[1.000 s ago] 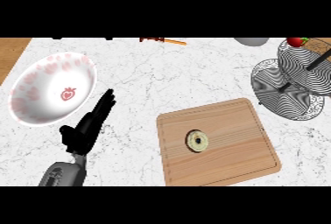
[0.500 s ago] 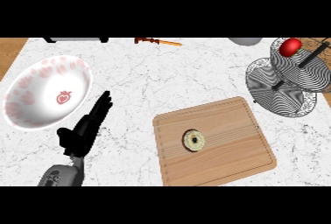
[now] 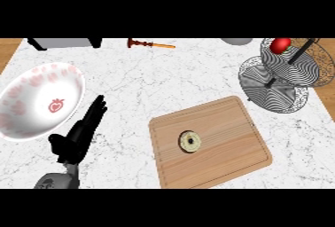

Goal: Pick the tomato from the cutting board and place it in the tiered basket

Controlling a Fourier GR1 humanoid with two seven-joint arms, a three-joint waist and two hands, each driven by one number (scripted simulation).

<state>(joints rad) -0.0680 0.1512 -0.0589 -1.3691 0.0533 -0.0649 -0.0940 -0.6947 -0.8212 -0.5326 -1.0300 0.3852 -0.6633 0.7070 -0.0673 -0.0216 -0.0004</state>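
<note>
Note the tomato in the top tier of the tiered basket, past the far right corner of the cutting board, well apart from the left robot hand lying released, fingers straight, left of that board.

Open worktop between bowl and cutting board; tiered basket stands just beside board's far-right corner, blocking there.
</note>
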